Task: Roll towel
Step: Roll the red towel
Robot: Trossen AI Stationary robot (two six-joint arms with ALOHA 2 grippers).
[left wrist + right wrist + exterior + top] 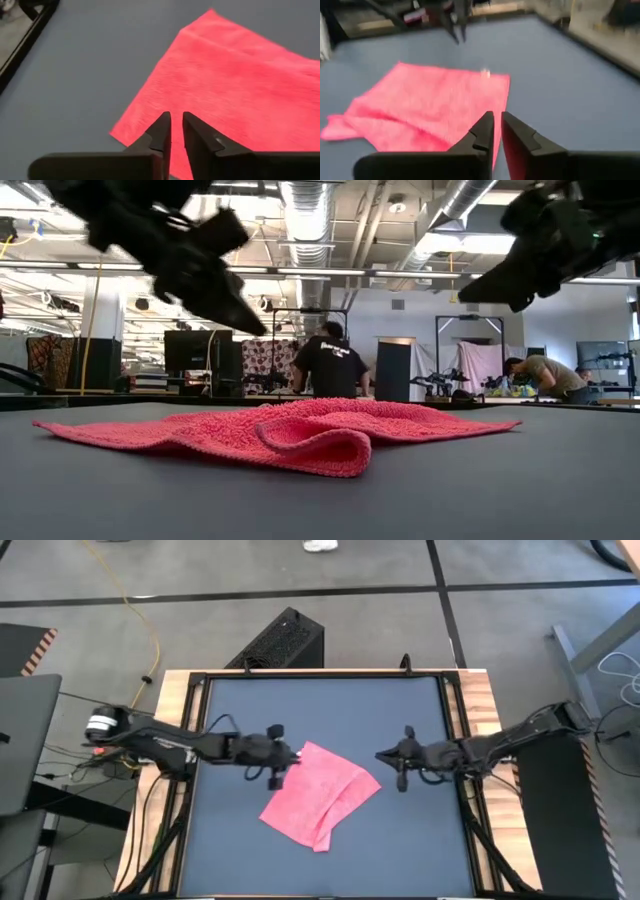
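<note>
Towel (322,796): folded, creased, flat on table (230,860).
Left gripper (176,131): raised over towel's 10 o'clock corner, fingers slightly parted, empty.
Right gripper (497,131): raised at 3 o'clock, slightly parted, empty.

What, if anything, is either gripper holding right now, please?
Nothing. The left gripper and right gripper hang above the towel with a narrow empty gap between their fingers.

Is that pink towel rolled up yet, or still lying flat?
Not rolled. The towel lies loosely folded on the table, one rounded fold along an edge in the low view.
</note>
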